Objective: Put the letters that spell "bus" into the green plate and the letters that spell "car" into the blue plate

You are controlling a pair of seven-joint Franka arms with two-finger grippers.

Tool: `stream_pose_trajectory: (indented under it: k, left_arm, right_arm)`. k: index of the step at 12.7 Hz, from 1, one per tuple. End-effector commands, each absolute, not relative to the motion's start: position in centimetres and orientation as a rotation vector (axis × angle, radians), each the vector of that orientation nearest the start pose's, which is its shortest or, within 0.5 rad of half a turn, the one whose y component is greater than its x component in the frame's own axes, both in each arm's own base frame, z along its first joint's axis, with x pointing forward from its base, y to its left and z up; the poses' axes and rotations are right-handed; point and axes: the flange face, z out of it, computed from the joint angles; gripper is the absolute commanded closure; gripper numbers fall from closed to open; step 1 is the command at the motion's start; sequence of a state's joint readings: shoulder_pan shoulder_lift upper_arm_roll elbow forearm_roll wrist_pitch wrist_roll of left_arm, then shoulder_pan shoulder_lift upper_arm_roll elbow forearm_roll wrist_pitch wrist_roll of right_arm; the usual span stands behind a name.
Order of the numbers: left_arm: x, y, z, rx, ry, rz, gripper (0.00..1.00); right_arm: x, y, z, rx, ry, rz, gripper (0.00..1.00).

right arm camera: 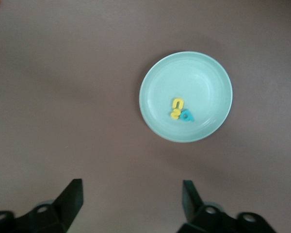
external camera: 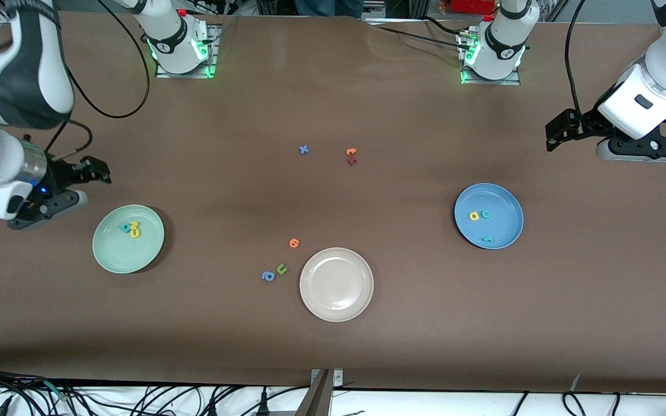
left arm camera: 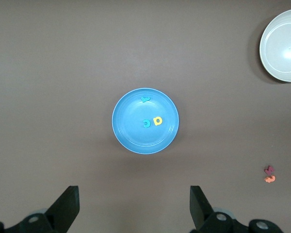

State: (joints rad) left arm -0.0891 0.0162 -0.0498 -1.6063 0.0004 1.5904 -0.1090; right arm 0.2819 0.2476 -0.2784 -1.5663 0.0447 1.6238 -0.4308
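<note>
There are three plates: one green plate (external camera: pixel 108 257), one blue plate (external camera: pixel 506 199) and one cream-white plate (external camera: pixel 336 283). Three little letters (external camera: pixel 132 229) lie in the green one, and three more (external camera: pixel 480 215) in the blue one. Six loose letters (external camera: pixel 293 243) lie on the table (external camera: pixel 333 104). Two grippers show, both empty.

place: robotics lab | evidence: bolted arm bases (external camera: pixel 181 43), brown-covered table (external camera: pixel 333 346), loose cables (external camera: pixel 136 398)

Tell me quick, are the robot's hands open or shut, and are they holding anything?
Left hand: open, holding nothing, up over the table near the blue plate.
Right hand: open, holding nothing, beside the green plate.
</note>
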Motion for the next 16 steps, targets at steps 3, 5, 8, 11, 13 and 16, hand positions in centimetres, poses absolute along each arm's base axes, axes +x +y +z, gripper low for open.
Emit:
stream_pose_trajectory:
  k: [3, 5, 8, 11, 13, 16]
  left_arm:
    - [55.2, -7.8, 60.7, -3.153, 0.058, 0.049, 0.0]
    - [55.2, -7.8, 60.7, -3.153, 0.055, 0.051, 0.0]
    - [55.2, -7.8, 60.8, -3.154, 0.055, 0.049, 0.0]
    - [55.2, -7.8, 60.8, -3.153, 0.055, 0.049, 0.0]
    - [55.2, -7.8, 60.7, -3.153, 0.055, 0.049, 0.0]
    - [55.2, -7.8, 60.7, -3.153, 0.058, 0.049, 0.0]
  right_arm:
    - [59.1, 5.8, 55.8, -3.075, -0.372, 0.417, 0.0]
    - [57.7, 7.5, 56.5, -3.105, -0.257, 0.377, 0.0]
    - [55.9, 6.4, 56.8, -3.122, -0.24, 0.229, 0.0]
    - [56.1, 5.6, 58.7, -3.198, -0.25, 0.11, 0.0]
    - [56.5, 5.5, 59.0, -3.199, -0.256, 0.061, 0.0]
    - [56.8, 5.5, 58.6, -3.2, -0.255, 0.056, 0.0]
